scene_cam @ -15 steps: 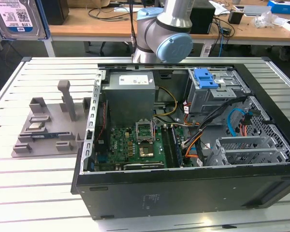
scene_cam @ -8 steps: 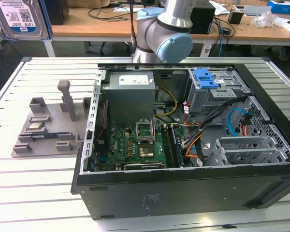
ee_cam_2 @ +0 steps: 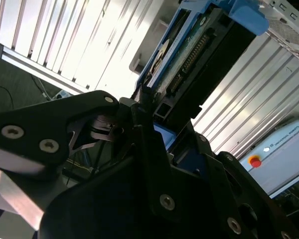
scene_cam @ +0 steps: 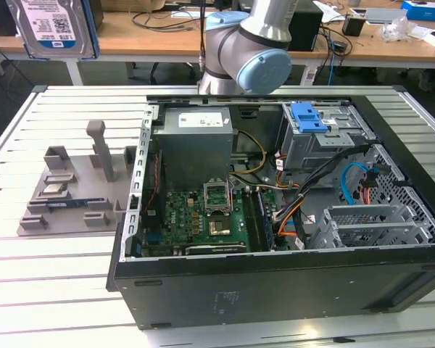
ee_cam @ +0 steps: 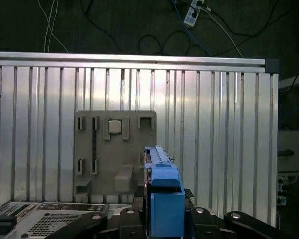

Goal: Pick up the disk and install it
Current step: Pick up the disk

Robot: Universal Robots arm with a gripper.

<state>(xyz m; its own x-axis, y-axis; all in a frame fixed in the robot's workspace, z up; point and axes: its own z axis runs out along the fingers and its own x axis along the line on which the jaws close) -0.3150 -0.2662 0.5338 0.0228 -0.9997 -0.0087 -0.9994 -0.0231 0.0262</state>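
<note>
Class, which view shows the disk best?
The exterior view: the disk shows its labelled face. The second wrist view shows its connector edge; the first wrist view, its blue bracket edge-on.

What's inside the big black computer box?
A green circuit board, a grey metal box, a metal cage with a blue clip on top, and coloured cables. Whatever lies beneath the grey box and cage is covered. The hand holds the disk up outside it.
</note>
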